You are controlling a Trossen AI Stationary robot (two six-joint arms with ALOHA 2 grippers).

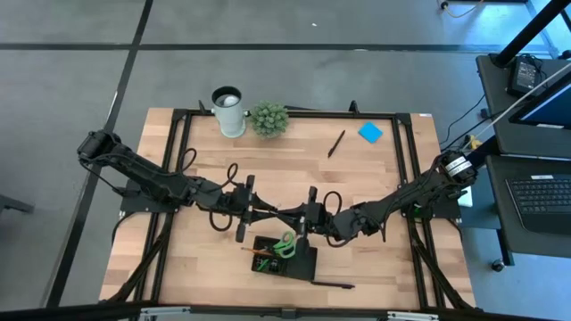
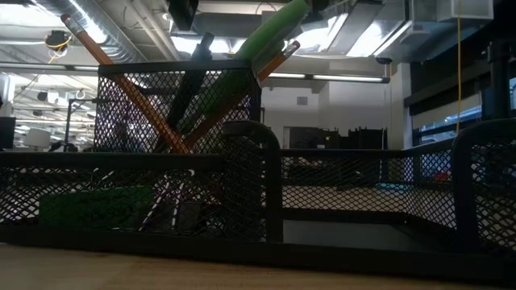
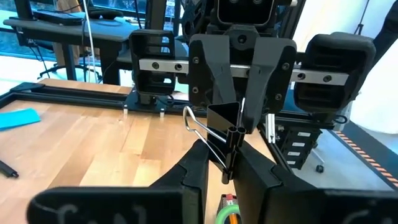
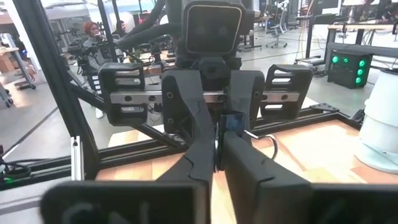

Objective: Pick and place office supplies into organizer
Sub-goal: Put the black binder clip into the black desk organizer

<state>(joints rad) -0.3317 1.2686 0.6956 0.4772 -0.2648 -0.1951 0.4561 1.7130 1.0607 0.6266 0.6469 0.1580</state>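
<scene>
Above the black mesh organizer [image 1: 284,256] on the wooden desk [image 1: 357,178], a small black binder clip [image 3: 227,134] is clamped between left pincer [image 3: 225,171] and right pincer [image 4: 217,163]; overhead, it is hidden.

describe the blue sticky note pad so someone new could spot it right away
Start at the wooden table and go to its far right corner. The blue sticky note pad lies flat there, right of a black pen. It is the only blue square on the table.
</scene>
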